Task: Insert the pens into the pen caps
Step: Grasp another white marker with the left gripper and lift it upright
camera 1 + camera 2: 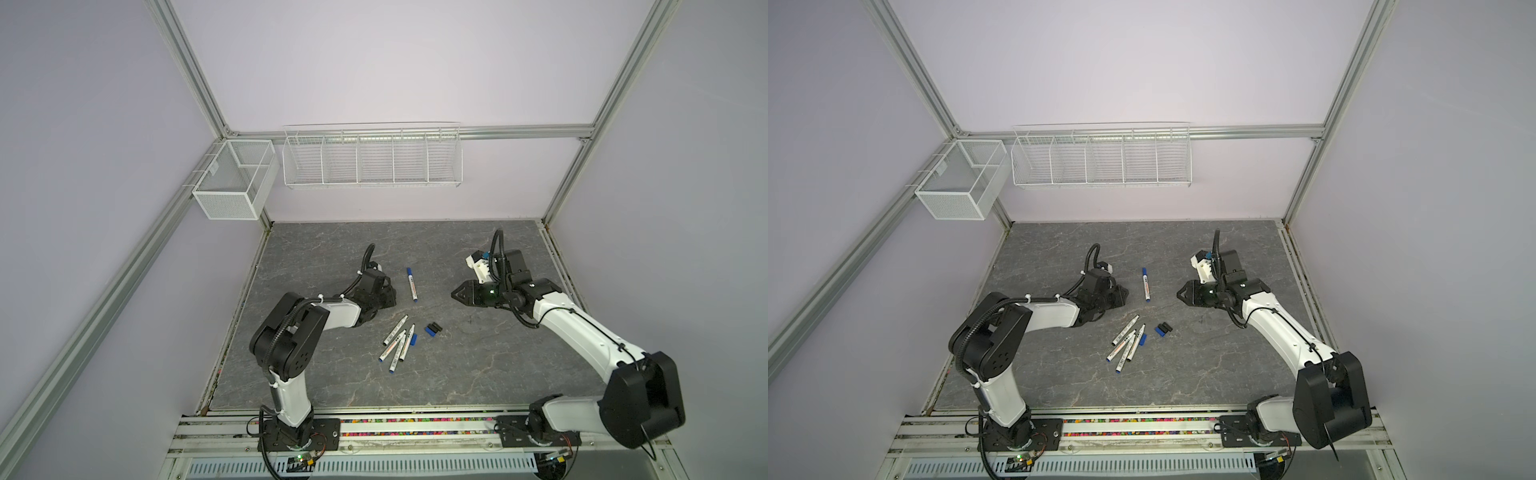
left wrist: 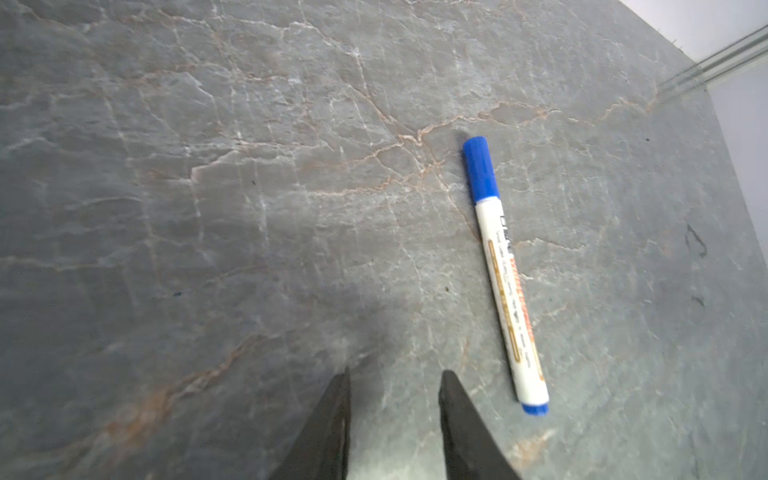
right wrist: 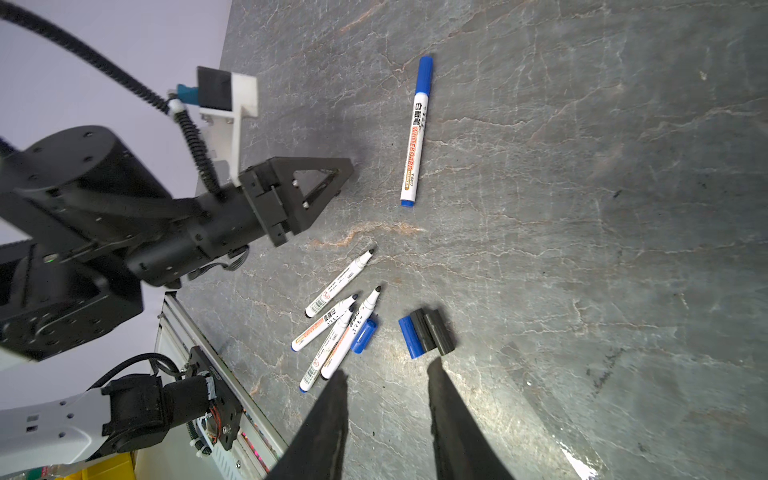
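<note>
two grippers flank a capped pen (image 1: 412, 284): the left gripper (image 2: 395, 376) just left of it, jaws apart and empty; four uncapped pens (image 1: 395, 331), a blue cap (image 3: 364, 334) and three more caps (image 3: 424, 332) on its near side; the right gripper (image 3: 386, 368) right of it, likewise parted, holding nothing.

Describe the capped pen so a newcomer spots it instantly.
Start at the grey stone table and find the cluster of four uncapped pens near its middle. Farther back lies a lone pen, the only one wearing a blue cap.
</note>
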`<state>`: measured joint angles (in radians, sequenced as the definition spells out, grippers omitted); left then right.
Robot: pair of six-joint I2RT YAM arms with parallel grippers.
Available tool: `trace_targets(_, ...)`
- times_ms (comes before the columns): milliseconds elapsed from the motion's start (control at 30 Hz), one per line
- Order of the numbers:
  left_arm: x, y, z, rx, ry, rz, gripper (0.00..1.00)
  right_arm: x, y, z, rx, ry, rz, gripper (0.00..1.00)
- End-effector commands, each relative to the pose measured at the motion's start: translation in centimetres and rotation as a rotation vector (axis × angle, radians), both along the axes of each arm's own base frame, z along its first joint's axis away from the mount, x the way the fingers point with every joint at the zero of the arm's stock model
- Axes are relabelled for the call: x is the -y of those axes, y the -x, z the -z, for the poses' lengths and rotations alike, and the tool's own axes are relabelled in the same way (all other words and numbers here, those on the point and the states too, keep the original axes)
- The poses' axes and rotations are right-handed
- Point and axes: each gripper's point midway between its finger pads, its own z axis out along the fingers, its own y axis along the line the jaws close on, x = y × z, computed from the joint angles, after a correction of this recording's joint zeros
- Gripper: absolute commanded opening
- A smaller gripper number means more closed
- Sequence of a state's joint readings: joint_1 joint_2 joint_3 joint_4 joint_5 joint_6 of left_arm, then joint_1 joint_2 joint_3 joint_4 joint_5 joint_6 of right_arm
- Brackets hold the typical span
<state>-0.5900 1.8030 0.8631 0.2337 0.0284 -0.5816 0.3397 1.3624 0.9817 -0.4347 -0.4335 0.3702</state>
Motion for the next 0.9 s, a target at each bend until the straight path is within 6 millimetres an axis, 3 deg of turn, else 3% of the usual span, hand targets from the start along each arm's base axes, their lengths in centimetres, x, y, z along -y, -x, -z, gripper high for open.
trace_targets(0, 0.8, 1.9, -3.0, 0.06, 0.01, 0.071, 0.4, 0.4, -0.9, 2.1, -0.042, 0.036, 0.031, 0.38)
trace_targets(200, 0.7, 7.1, -3.2, 0.061, -0.147, 0.196, 0.44, 0.0, -1.8, 3.3, -0.074, 0.044, 0.032, 0.4)
trace_targets(333, 0.1, 9.2, -2.3, 0.003, -0.201, 0.215, 0.45, -0.2, -1.4, 4.1, -0.093, 0.049, 0.022, 0.4)
trace_targets(500, -0.7, 9.5, -1.9, -0.008, -0.247, 0.191, 0.46, -0.4, -0.6, 4.6, -0.109, 0.051, 0.006, 0.4)
trace_targets(867, 1.5, 9.5, -0.2, -0.045, -0.307, 0.275, 0.45, -0.3, -0.2, 4.4, -0.102, 0.064, 0.002, 0.4)
